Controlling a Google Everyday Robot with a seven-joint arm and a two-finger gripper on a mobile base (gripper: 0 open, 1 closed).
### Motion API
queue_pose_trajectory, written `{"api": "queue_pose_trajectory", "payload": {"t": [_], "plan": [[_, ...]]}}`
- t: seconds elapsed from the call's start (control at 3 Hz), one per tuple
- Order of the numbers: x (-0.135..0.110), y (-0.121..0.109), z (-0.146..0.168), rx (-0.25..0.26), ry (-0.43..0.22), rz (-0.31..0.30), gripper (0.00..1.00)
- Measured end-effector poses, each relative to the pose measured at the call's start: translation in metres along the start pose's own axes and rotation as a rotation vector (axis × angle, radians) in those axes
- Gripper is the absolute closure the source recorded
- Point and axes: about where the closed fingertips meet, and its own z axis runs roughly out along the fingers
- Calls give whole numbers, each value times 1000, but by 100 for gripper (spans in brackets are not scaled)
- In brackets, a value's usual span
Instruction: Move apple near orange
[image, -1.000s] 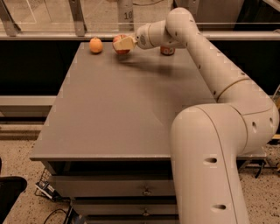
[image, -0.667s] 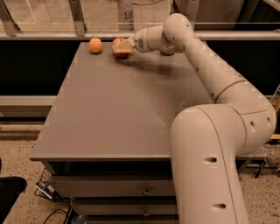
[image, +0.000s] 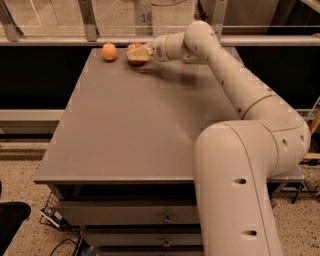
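Observation:
The orange (image: 109, 51) is a small round fruit at the far left corner of the grey table (image: 145, 125). The apple (image: 133, 48) is red and sits just right of the orange, mostly covered by my gripper (image: 137, 55). The gripper reaches in from the right and is opening at the apple, low at the table top. A small gap separates apple and orange.
A metal rail and glass panels (image: 90, 20) run along the far edge of the table. My arm (image: 235, 85) crosses the right side of the table. Drawers (image: 165, 217) sit below the near edge. The red can is hidden behind the arm.
My gripper has carried the apple a little further left toward the orange, narrowing the gap. The arm now hides the can that showed behind it.

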Motion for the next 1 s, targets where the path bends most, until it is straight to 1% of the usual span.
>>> {"api": "queue_pose_trajectory", "payload": {"t": [0.67, 1.0], "plan": [[3, 4, 6, -8, 4, 2, 36], [4, 6, 10, -13, 6, 3, 12]]}}
